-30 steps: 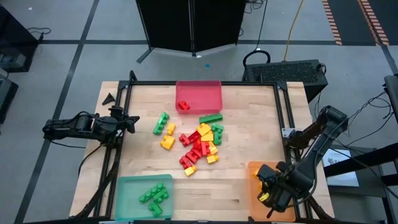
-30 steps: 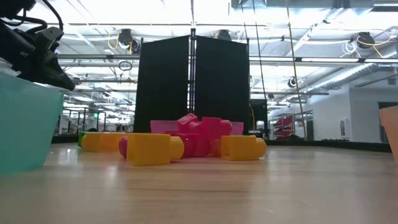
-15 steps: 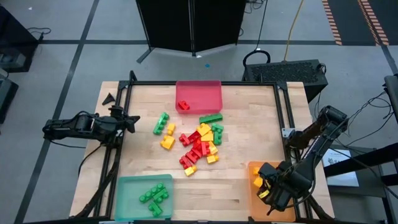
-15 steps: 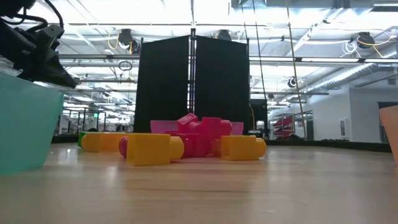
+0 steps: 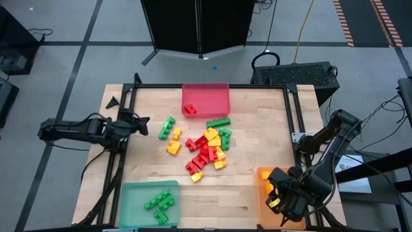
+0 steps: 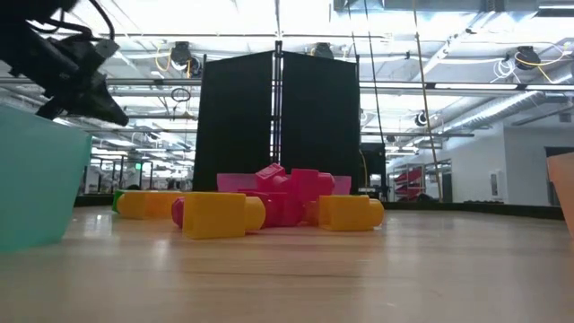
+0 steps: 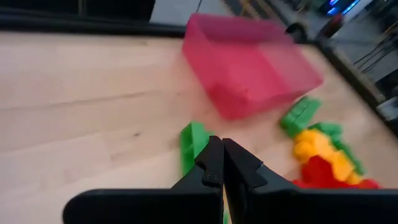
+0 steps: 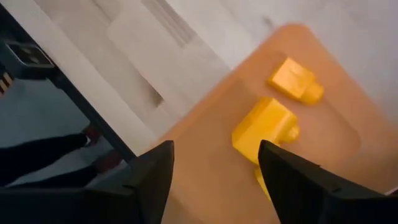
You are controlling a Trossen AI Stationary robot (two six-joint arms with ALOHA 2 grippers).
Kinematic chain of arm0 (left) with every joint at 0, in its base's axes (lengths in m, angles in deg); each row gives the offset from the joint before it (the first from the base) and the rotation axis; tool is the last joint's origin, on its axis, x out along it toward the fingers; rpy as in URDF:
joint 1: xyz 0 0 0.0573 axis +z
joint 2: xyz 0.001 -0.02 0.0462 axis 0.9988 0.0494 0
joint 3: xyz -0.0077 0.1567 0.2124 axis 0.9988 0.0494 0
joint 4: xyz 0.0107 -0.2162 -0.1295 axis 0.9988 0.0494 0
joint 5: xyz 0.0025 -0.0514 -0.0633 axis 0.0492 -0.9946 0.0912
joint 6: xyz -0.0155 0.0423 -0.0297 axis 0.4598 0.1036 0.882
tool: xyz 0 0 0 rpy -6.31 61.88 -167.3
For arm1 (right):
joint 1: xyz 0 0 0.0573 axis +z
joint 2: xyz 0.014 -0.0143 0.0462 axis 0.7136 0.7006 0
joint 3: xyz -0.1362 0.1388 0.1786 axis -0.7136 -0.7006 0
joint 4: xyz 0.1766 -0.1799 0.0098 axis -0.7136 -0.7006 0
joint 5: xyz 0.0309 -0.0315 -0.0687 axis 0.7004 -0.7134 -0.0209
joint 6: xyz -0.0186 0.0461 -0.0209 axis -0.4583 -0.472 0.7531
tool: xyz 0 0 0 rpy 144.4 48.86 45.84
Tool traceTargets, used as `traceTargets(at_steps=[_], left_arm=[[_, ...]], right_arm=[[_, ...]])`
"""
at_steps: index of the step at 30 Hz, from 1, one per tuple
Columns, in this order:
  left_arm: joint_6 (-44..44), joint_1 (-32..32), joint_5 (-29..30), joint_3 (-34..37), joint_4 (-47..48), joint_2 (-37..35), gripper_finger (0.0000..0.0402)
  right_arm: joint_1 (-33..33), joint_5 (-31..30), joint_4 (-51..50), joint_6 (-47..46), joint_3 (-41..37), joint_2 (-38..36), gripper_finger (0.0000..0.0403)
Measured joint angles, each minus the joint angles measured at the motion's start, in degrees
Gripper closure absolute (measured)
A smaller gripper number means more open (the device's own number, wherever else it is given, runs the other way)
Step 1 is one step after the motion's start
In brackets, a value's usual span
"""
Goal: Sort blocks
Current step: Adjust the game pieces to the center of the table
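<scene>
A pile of red, yellow and green blocks (image 5: 207, 149) lies at the table's middle and shows in the low view (image 6: 278, 202). A green block (image 5: 167, 124) and two yellow ones (image 5: 174, 140) lie to its left. My left gripper (image 5: 145, 120) is shut and empty, above the table at the left edge, pointing at the green block (image 7: 194, 140); it also shows in the left wrist view (image 7: 222, 142). My right gripper (image 5: 273, 193) is open above the orange tray (image 5: 261, 174). Three yellow blocks (image 8: 266, 132) lie in the tray between and beyond its fingers (image 8: 214, 149).
A red tray (image 5: 219, 93) with one red block (image 5: 189, 109) stands at the far middle. A green tray (image 5: 129, 193) with several green blocks stands at the near left and fills the low view's left edge (image 6: 36, 179). Black frame rails run along the table's sides.
My left gripper has moved toward the table's right edge, closer to the green block, its fingers staying shut. The blocks have not moved.
</scene>
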Motion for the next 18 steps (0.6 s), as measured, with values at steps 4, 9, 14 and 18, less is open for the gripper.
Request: traceTargets(at_steps=[4, 9, 14, 18], left_arm=[[2.87, 1.43, -4.86, -1.88, 2.34, 7.78, 0.0401], [2.26, 3.91, -16.27, -7.39, 1.91, 15.14, 0.0401], [-3.48, 7.50, -27.43, -14.87, 6.58, 20.57, 0.0401], [-9.70, 12.01, -36.35, -20.29, 8.21, 23.98, 0.0401]], right_arm=[[-0.07, -1.94, -0.73, 0.38, 1.69, 0.00, 0.0190], [-0.07, -2.37, -0.97, 0.56, 2.25, 0.00, 0.0195], [-0.09, -2.39, -1.14, 1.30, 2.25, 0.00, 0.0195], [-0.09, -2.40, -1.18, 1.90, 2.25, 0.00, 0.0195]])
